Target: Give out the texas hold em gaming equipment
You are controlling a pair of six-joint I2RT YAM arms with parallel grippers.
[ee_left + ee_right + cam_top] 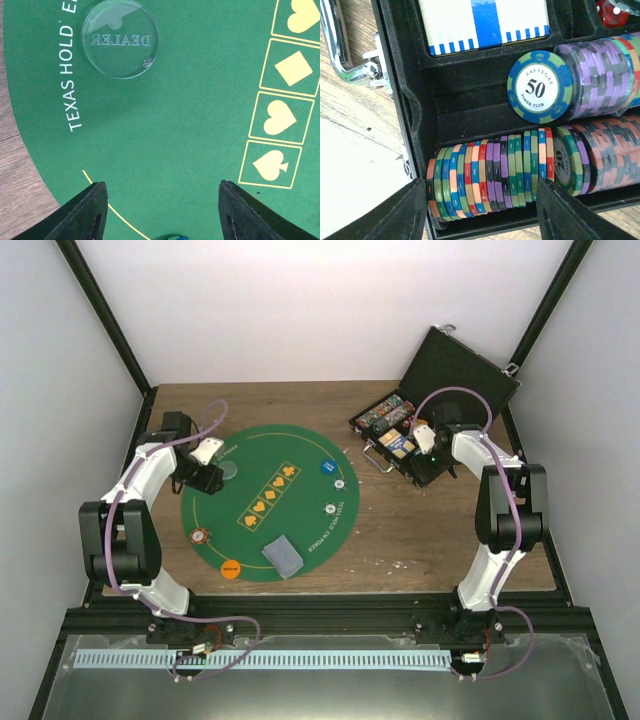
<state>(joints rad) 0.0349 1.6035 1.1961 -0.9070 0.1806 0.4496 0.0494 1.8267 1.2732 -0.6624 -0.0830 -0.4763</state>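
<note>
L gripper (162, 186): jaws wide apart, nothing betw them; hangs low over the left part of the green felt mat (190, 125).
Dealer button (120, 39): clear disc flat on the mat, ahead of the L fingers and apart from them, more toward the left finger's side.
R gripper (481, 182): jaws apart, over the open black case (445, 100) at the table's far right; can't tell if the pads touch anything.
Chip row (490, 172): striped poker chips, mixed colours, standing on edge in the case's near compartment, right betw the R fingers. Left finger sits by the row's left end, right finger nr the green "20" chip (567, 160).
50 chip (538, 86): blue-green, face to camera, at the end of a wrapped purple-green stack (600, 75), next compartment beyond the row.
Card box (485, 22): blue-white, farther compartment; red dice (609, 12) in the corner.
Round the row: case wall on the left, divider ridge behind it.
Case handle (345, 45): chrome, outside the case over the wood table (420, 540).
On the mat, top view: blue disc (327, 468), orange disc (230, 567), red-white chip (201, 536), grey-blue cards (281, 555). All well apart from R gripper; the chip and orange disc lie nearer the L arm.
</note>
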